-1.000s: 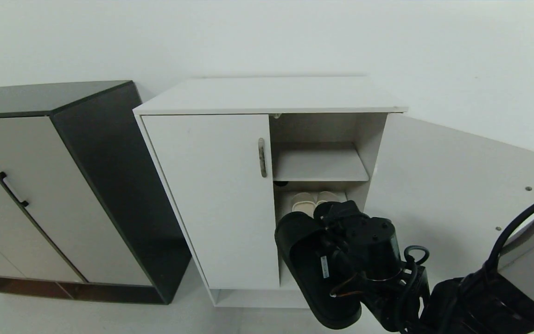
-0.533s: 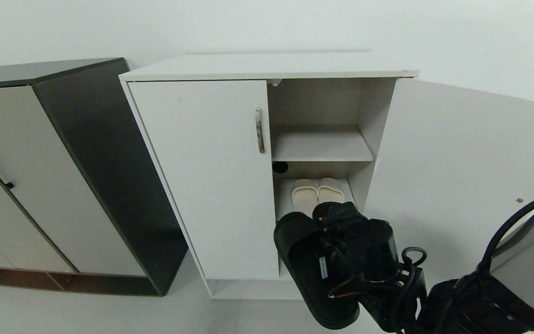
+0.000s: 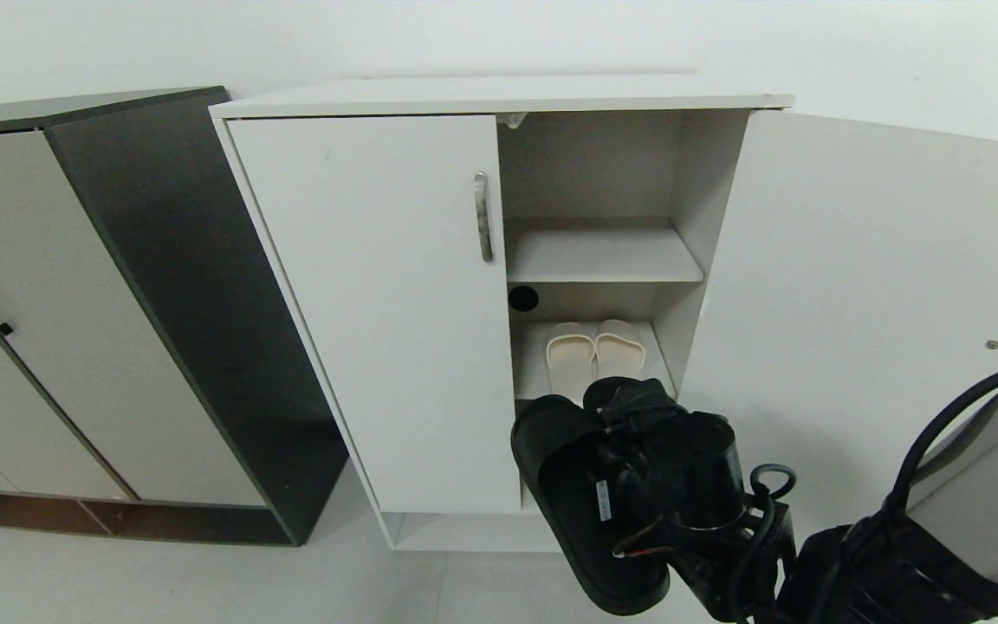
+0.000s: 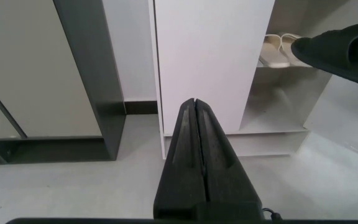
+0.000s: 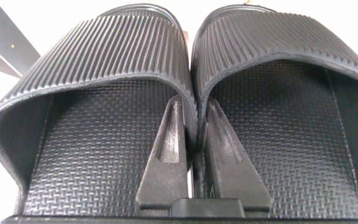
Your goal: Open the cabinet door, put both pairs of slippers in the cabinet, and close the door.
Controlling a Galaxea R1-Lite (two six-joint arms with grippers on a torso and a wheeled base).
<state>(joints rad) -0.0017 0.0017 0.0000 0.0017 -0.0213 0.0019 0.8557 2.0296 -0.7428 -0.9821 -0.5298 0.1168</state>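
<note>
Step in hand: second pair going in. Right gripper (image 5: pixel 194 102) is clamped on the adjoining straps of the black slippers (image 3: pixel 577 494), just outside the open cabinet (image 3: pixel 499 91). White slippers (image 3: pixel 594 347) sit on the lower shelf. Left gripper (image 4: pixel 195 109) is closed and empty. Next: reach inside, release, shut the door (image 3: pixel 854 286).

Cabinet (image 3: pixel 499 91) ahead, open door (image 3: pixel 854 286) on its right, pair of slippers (image 3: pixel 594 347) on its lower shelf (image 3: pixel 529 368), other pair (image 3: pixel 577 494) before it in your right gripper (image 5: pixel 194 149), second cabinet (image 3: pixel 74 303) left.
</note>
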